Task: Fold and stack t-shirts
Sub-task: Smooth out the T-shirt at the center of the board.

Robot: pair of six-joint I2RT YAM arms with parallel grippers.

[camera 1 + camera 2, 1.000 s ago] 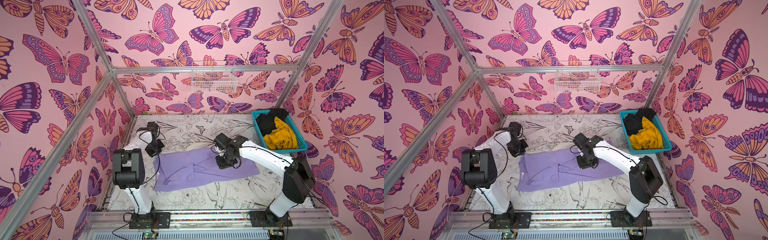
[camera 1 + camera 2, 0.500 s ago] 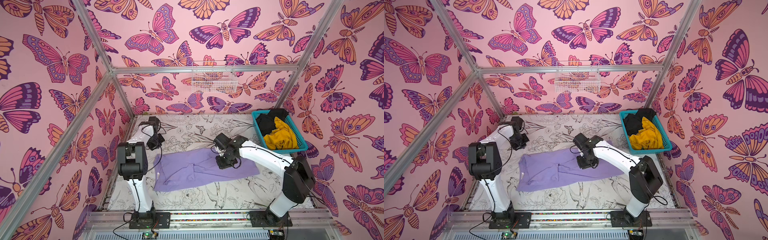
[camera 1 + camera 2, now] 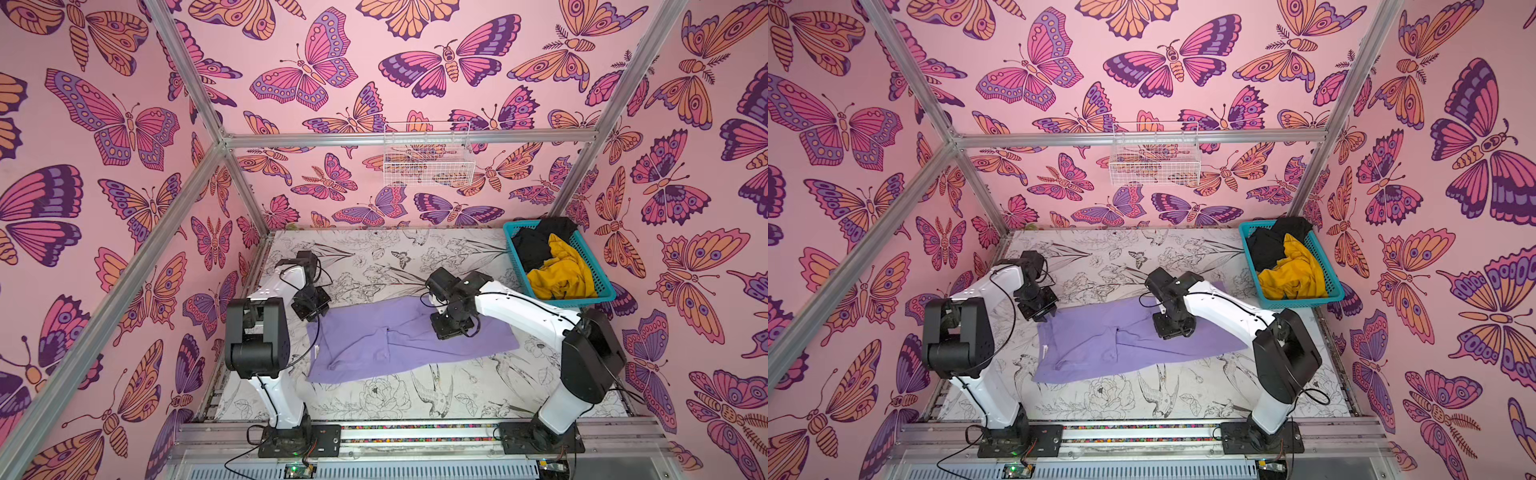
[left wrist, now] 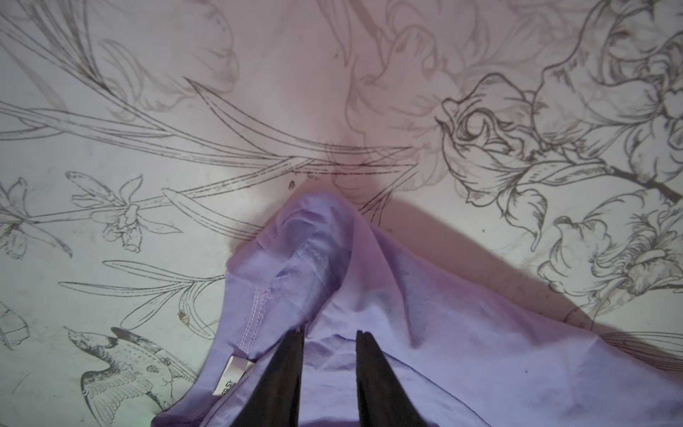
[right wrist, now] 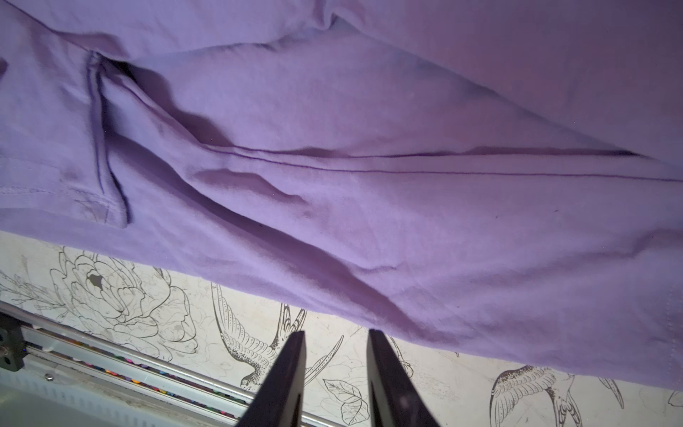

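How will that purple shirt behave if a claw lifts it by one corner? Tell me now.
Probably floppy: the purple shirt lies in soft wrinkles and folds. Likely light: its thin cloth bunches into a raised peak in the left wrist view. Pushed, it would likely crumple rather than slide, since it hugs the table.

The lavender t-shirt (image 3: pixel 374 345) is soft matt cloth; table cover (image 3: pixel 415 401) smooth, printed; basket (image 3: pixel 597 271) teal plastic lattice

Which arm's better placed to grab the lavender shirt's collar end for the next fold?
Left, probably. The left gripper is open directly over the collar end of the lavender shirt, beside the white label; the right gripper, also open, hangs over mid-shirt, away from that end.
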